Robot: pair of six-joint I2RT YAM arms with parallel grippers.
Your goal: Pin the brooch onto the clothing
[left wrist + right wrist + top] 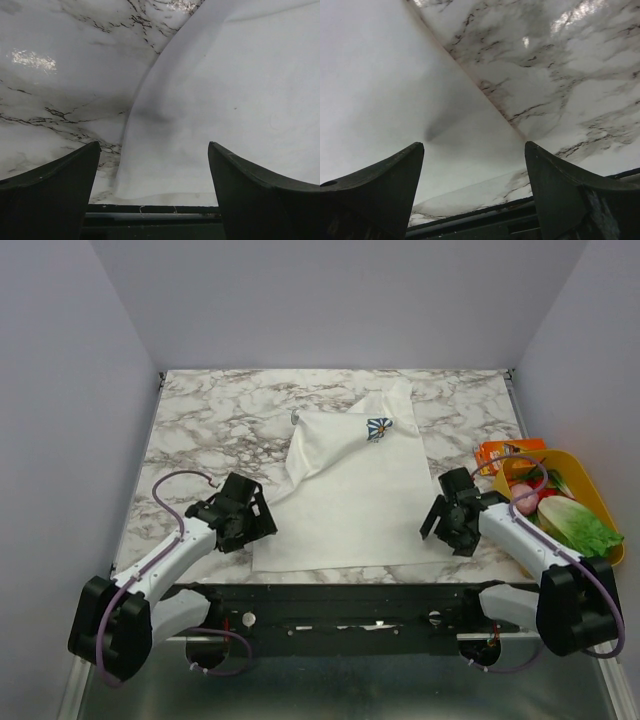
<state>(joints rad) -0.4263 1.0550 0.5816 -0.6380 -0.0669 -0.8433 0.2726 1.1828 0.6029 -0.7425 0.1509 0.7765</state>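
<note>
Clothing point(345, 490) flat between left hand point(264, 516), right hand point(430, 519); both spread, beside its edges.

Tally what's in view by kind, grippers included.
Grippers: 2 (left gripper, right gripper, both open)
T-shirt: 1
Yellow tray: 1
Orange packet: 1
Total: 5
Produce in the tray is too jumbled to count.
</note>
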